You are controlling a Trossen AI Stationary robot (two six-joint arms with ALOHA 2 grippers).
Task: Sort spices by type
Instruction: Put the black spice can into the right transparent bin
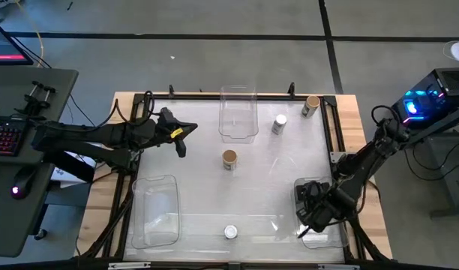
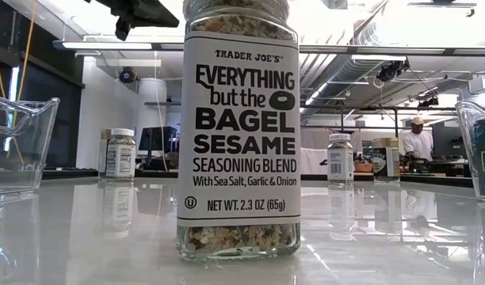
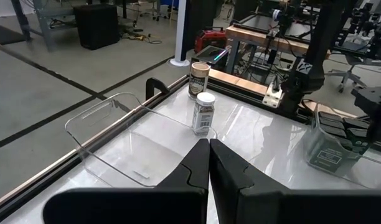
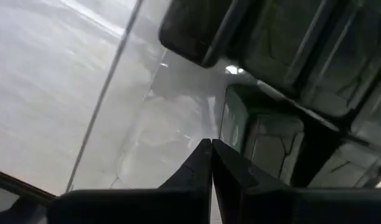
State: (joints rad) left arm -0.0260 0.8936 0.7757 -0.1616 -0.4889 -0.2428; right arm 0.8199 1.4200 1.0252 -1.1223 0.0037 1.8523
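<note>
Two tan-lidded jars stand upright at the table's middle (image 1: 229, 159) and far right (image 1: 312, 105). A white-lidded jar (image 1: 279, 124) stands between them, and another (image 1: 230, 232) stands at the near edge, filling the low view (image 2: 239, 127). Black boxes (image 3: 330, 146) lie in the clear bin at the near right (image 1: 319, 232). My left gripper (image 1: 181, 140) is shut and empty, raised above the table's left side; it also shows in its wrist view (image 3: 209, 155). My right gripper (image 1: 310, 219) is shut, low over the black boxes (image 4: 265, 140); I see nothing between its fingers.
A clear bin (image 1: 238, 112) stands at the far middle and another (image 1: 156, 210) at the near left; neither holds any jar. A raised black frame (image 1: 214, 96) runs along the table's far edge. Open tabletop lies between the jars.
</note>
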